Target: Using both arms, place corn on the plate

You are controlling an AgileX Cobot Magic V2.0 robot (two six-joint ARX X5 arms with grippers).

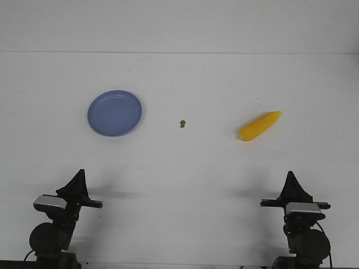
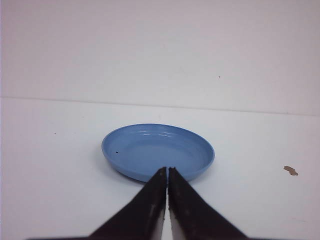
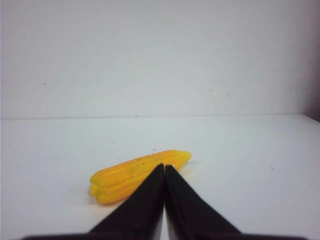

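Observation:
The yellow corn (image 1: 259, 126) lies on the white table at the right, its tip pointing back and right. It also shows in the right wrist view (image 3: 131, 175), beyond the fingers. The light blue plate (image 1: 114, 112) sits empty at the left, also in the left wrist view (image 2: 158, 150). My left gripper (image 1: 78, 173) is shut and empty near the table's front left, well short of the plate; it also shows in its own wrist view (image 2: 166, 170). My right gripper (image 1: 291, 175) is shut and empty at the front right, well short of the corn; it also shows in its own wrist view (image 3: 164, 166).
A tiny brown speck (image 1: 182, 123) lies on the table between plate and corn, also seen in the left wrist view (image 2: 290, 170). The table's back edge meets a white wall.

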